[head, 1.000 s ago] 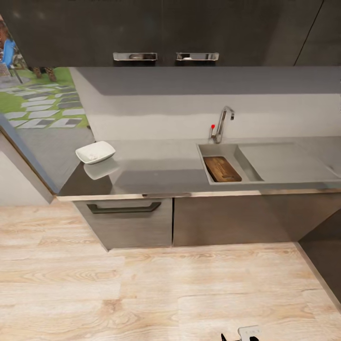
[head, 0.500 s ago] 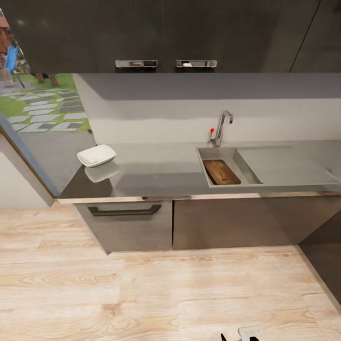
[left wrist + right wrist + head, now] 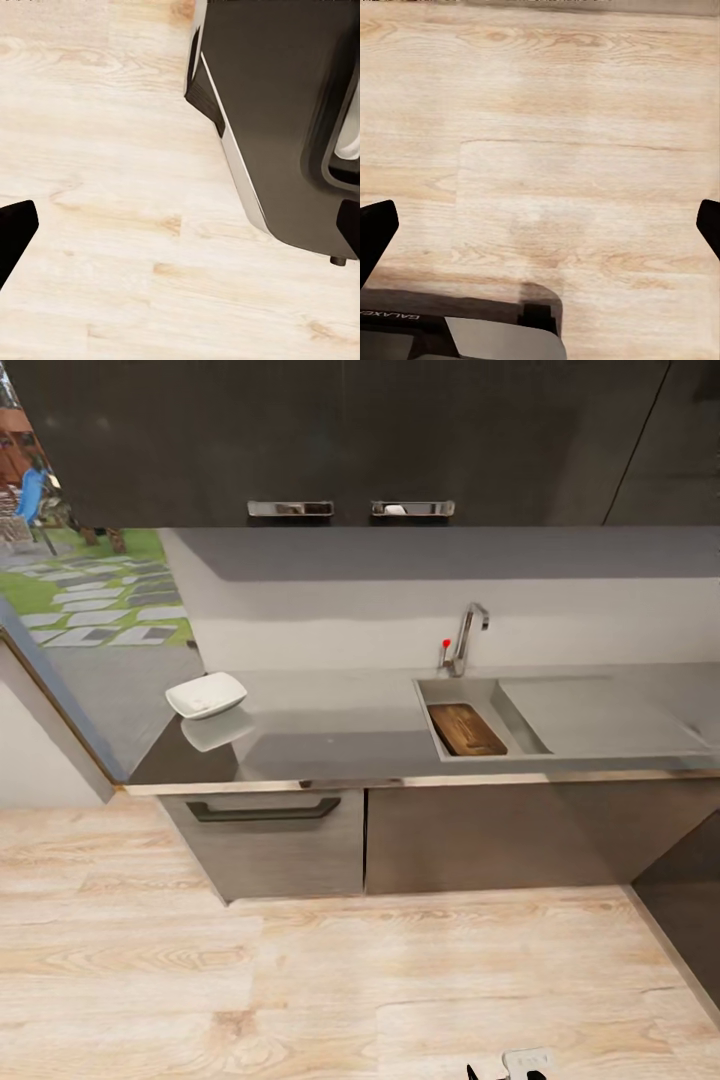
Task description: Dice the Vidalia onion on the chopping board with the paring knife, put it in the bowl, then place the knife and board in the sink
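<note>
- Grey and glossy, the long reflective countertop [image 3: 340,725] is seen from the head view, running over dark grey-brown cabinet fronts [image 3: 450,835], with pale wooden floor [image 3: 300,980] in front.
- Set into the countertop at the right is the rectangular grey steel sink [image 3: 520,705], with a flat draining board beside the basin and a chrome tap [image 3: 465,635] with a red knob behind it.
- Inside the basin the dark brown rectangular wooden chopping board [image 3: 466,729] is seen lying flat.
- Well apart from the sink, near the countertop's left end, the white shallow squarish bowl [image 3: 206,694] is seen standing on the surface; its contents cannot be made out.
- From the left wrist view, the left gripper [image 3: 180,236] is seen pointed down at the wooden floor beside the robot's dark base [image 3: 285,127]; its dark fingertips [image 3: 15,232] are spread far apart with nothing between them.
- From the right wrist view, the right gripper [image 3: 540,229] is likewise seen aimed at the floor, its fingertips [image 3: 375,232] set wide apart and holding nothing.
</note>
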Robot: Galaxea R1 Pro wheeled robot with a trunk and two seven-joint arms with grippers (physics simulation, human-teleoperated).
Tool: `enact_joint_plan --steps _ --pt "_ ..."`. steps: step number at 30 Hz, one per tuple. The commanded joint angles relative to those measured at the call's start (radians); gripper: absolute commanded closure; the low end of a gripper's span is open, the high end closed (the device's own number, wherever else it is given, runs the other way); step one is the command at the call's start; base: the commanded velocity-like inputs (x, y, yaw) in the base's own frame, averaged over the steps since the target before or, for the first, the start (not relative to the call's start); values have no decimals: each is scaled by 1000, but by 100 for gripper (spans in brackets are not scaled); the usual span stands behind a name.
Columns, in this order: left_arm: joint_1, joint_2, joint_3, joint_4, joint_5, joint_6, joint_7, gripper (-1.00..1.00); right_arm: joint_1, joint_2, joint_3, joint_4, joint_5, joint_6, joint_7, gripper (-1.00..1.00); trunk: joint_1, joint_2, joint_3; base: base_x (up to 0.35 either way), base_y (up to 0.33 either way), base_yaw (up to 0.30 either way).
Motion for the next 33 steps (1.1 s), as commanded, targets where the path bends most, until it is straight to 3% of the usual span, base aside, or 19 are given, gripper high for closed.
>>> enact_joint_plan --steps 1,33 --pt "0 0 1 -2 10 0 -10 -100 -1 0 -9 1 5 -3 4 -100 1 -2 0 0 0 0" --pt "0 0 2 -2 10 0 -10 -100 -1 1 -9 1 5 -3 4 -100 1 -2 50 0 0 0"
